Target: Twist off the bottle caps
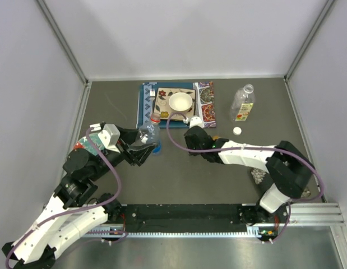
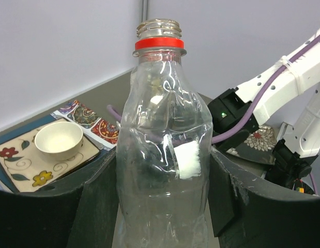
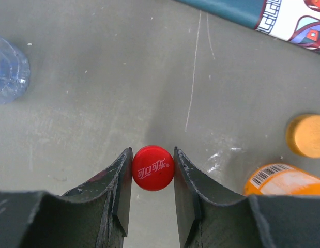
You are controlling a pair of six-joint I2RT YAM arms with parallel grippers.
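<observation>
The desk (image 1: 179, 179) is a matte dark grey slab, faintly scratched, walled in by pale panels. At its far middle lies a flat patterned mat (image 1: 205, 96) with a teal border. On it sits a square cream plate (image 2: 15, 165) painted with flowers, and on that a smooth, round white bowl (image 1: 180, 102).

The left end effector (image 2: 164, 170) is clamped on the clear bottle (image 2: 160, 103), its black pads pressed against both sides of the thin, crinkled plastic. The left wrist view shows that the threaded neck is bare, with only a red ring below it, and that a white scrap of label clings to the bottle's wall. From above, the same bottle looks tilted toward the mat.

A second see-through bottle (image 1: 243, 103) stands upright at the far right with a yellow-green label; only the top view shows it. The white cap (image 1: 237, 130) lies on the desk near its foot.

The right end effector (image 3: 152, 155) is closed on the red cap (image 3: 153, 168), a glossy disc with white lettering, pinched between the two fingers just above the desk. Only the right wrist view shows this grip. The same view also shows an orange bottle (image 3: 276, 178) with a barcode, and the orange cap (image 3: 306, 135) beside it.
</observation>
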